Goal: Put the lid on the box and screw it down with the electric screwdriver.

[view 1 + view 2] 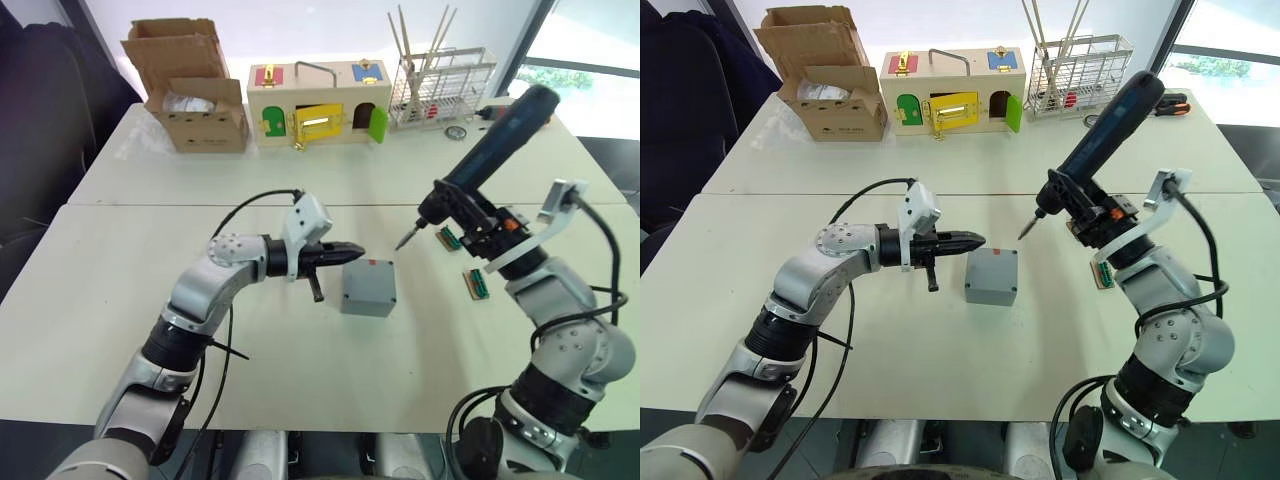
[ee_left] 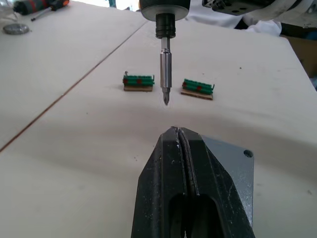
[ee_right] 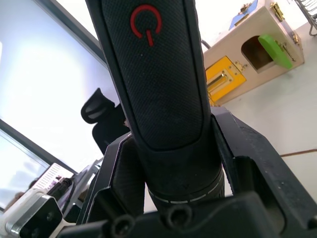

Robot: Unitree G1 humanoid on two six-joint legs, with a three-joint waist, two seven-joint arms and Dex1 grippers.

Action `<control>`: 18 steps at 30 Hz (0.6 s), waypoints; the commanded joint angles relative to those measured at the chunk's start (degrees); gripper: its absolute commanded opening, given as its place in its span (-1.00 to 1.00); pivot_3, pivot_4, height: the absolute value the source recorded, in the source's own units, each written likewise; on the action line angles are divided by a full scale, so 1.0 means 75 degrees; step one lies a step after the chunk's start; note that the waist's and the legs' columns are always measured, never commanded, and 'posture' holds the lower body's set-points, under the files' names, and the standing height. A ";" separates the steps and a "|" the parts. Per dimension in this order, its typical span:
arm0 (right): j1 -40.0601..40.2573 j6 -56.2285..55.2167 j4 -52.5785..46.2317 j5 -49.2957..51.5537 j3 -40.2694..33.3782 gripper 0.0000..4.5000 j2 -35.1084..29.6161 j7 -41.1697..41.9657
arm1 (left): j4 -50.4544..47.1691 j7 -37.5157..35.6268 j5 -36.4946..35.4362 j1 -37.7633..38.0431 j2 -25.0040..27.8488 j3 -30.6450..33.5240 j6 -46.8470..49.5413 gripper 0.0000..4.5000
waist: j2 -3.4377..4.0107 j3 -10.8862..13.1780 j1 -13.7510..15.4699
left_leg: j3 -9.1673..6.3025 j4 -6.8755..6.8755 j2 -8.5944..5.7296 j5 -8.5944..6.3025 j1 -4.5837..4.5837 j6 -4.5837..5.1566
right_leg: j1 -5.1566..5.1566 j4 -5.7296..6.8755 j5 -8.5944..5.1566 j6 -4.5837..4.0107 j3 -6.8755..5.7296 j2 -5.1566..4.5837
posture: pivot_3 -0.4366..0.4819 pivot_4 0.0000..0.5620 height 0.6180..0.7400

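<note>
Here the grey box (image 1: 369, 288), lid (image 2: 233, 166) already seated on top, sits on the counter (image 1: 120, 300) just beyond the left gripper (image 1: 352, 254), whose jaws are pressed together, empty. The right gripper (image 1: 478, 222) clamps the electric screwdriver (image 1: 487, 155), long axis slanting down toward the box, bit hovering apart above its far side.

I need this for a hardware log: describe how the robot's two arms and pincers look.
Both arms are jointed silver-grey metal shells with black bands at the joints and loose black cables looping alongside. The left pincer has two black fingers behind a pale grey wrist housing. The right pincer is black, with a small orange mark and a grey bracket nearby.
</note>
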 commanded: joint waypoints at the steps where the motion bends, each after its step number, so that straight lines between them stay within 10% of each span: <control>1: 0.0059 -0.0527 -0.0473 0.0397 0.0302 -0.22 -0.0273 -0.0063 | -0.0145 -0.0318 0.0229 -0.0008 0.0159 -0.0288 -0.0129 -1.00 | -0.0001 0.0000 0.0011 | 0.0000 0.0000 0.0000 0.0000 0.0000 0.0000 | 0.0000 0.0000 0.0000 0.0000 0.0000 0.0000 | -0.05 -0.47 0.80; 18: 0.0719 -0.1344 0.0006 0.0925 0.1002 -0.22 -0.1228 -0.0383 | 0.0097 -0.0227 0.1030 0.0195 0.0018 -0.0680 -0.0540 -1.00 | -0.0005 0.0001 0.0029 | -0.0007 0.0001 0.0002 -0.0002 0.0000 0.0004 | 0.0000 -0.0002 -0.0001 -0.0001 0.0002 -0.0001 | -0.05 -0.47 0.80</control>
